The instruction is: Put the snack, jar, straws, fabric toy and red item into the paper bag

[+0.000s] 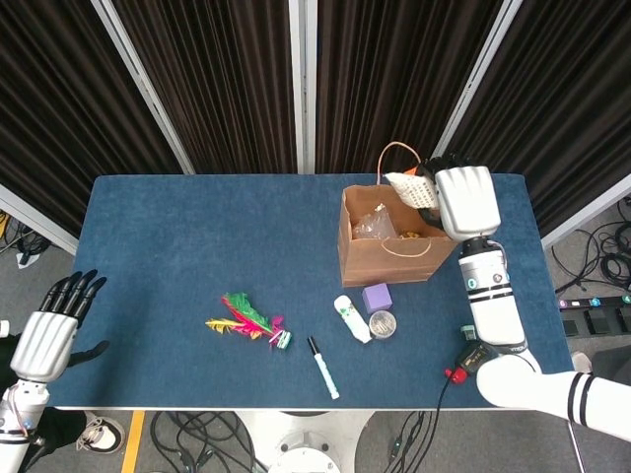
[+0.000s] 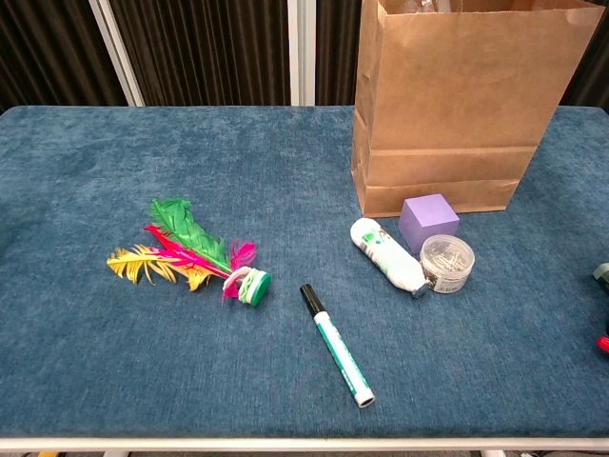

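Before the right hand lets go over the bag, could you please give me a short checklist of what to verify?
1. Item held: ok. The right hand holds a pale item.
2. Item over the opening: ok. It sits above the back right part of the paper bag mouth in the head view.
3. Bag upright and open: ok. It stands with its mouth open, and things already lie inside.
4. Handle clear of the drop: cannot tell. The bag handle loops close beside the item.
5. Left hand out of the way: ok. The left hand is open, off the table's left edge.
6. Bag's surroundings: ok. The purple cube stands in front of the bag.
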### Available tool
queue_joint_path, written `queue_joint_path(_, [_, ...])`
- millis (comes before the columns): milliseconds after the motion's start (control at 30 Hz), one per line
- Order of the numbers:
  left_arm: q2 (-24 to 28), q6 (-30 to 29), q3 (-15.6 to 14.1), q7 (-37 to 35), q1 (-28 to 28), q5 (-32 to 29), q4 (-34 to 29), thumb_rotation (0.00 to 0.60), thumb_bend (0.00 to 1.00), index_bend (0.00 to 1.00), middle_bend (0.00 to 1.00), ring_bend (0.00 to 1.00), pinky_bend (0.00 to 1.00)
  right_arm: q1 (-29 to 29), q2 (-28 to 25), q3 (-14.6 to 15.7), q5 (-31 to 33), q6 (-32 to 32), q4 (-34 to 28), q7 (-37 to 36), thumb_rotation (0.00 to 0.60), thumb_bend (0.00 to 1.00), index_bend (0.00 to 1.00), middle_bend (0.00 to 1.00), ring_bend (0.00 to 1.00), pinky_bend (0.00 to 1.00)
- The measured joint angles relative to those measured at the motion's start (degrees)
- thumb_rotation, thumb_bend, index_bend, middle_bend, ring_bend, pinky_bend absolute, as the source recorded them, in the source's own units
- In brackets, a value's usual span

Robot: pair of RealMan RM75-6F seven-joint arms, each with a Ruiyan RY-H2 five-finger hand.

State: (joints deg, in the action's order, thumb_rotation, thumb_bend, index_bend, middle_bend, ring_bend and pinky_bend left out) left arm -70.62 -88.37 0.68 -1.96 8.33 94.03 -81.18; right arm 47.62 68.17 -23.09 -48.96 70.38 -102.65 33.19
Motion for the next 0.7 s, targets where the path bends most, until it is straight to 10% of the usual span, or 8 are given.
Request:
queue_joint_path(233, [0.0,0.3,0.0,0.1,0.0,-0.4,0.1,0.600,0.10,0.11,0.16,0.01,0.13,0.1,-0.5,1.0,2.6,-5.3,1.0,-2.5,0.600,0.01,0.36,0.33,0.21,0.25])
queue_joint_path(700, [0.2,0.1,0.1,0.3,0.4,-0.1,-0.4,0.600,0.10,0.11,0.16,0.01,0.13,-0.5,-3.8,-0.1,-1.9,-3.9,-1.4,-7.7,0.600,0.00,0.30,0.28,0.17,0.20])
